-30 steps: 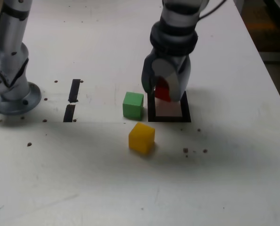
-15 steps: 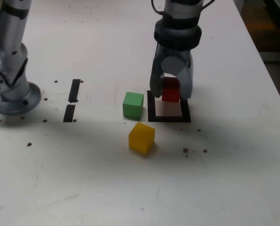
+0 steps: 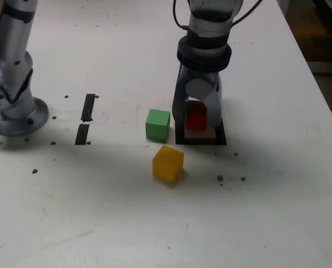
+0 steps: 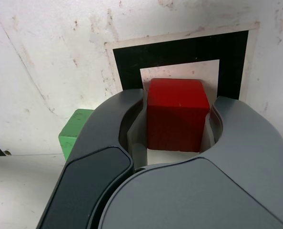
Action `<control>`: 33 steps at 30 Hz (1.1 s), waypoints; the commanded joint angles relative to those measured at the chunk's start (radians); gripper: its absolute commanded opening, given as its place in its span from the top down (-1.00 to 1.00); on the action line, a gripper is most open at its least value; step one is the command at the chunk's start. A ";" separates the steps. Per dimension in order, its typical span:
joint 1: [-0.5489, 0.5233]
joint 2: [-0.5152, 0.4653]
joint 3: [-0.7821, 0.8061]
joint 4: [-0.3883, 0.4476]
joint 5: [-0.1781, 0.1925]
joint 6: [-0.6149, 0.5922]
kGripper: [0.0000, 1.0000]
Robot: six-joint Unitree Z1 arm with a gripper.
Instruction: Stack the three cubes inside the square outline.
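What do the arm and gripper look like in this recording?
The arm is silver-grey with black bands and thin dark cables. The gripper has two broad, curved fingers, one dark slate, the other lighter grey, with rounded, inward-hooking tips.

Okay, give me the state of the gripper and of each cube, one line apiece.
Gripper: closed on the red cube.
Red cube: held between the fingers, over the square outline; whether it touches the table is unclear.
Green cube: ungripped, on the table beside the outline.
Yellow cube: ungripped, on the table, unstacked.
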 commanded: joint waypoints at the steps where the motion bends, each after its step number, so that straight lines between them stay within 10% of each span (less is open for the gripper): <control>1: -0.001 0.000 -0.004 -0.013 0.004 0.001 0.85; 13: -0.002 0.004 0.009 -0.024 -0.003 0.004 0.68; 24: -0.003 -0.002 0.030 0.003 -0.036 0.038 -0.37; 33: -0.012 -0.024 0.014 0.006 -0.005 0.058 -0.78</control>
